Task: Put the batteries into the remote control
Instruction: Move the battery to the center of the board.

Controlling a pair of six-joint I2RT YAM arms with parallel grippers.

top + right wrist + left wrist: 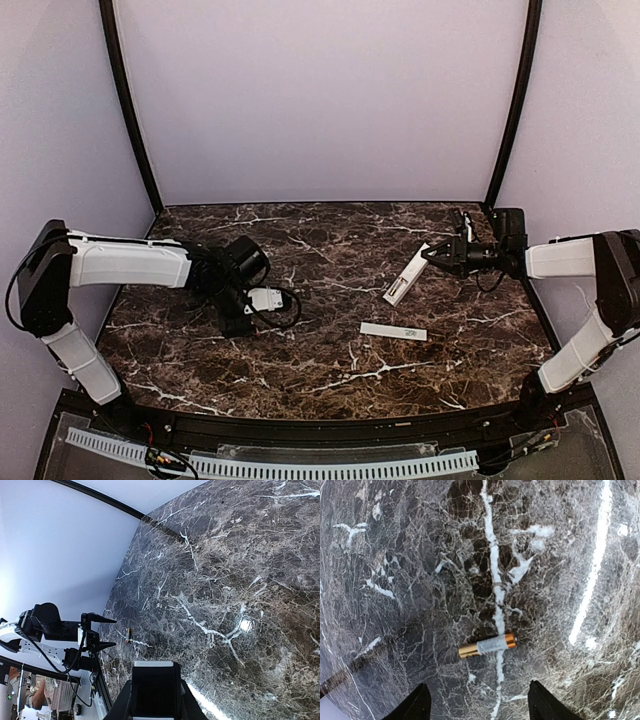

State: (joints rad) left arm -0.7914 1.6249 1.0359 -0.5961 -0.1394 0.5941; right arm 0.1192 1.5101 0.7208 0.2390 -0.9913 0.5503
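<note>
The left gripper (480, 705) hangs open above one battery (487, 645), which lies on the table (395, 555) along the line between its fingers. It should probably turn the wrist first, then close across the barrel. The right gripper (435, 255) clamps the remote (405, 277) by one end

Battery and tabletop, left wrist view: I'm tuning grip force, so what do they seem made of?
The small cylindrical battery looks metal-cased: glossy copper-gold ends, pale grey wrap, perhaps plastic. The dark white-veined table looks like polished marble or a printed laminate; glare shows gloss only.
</note>
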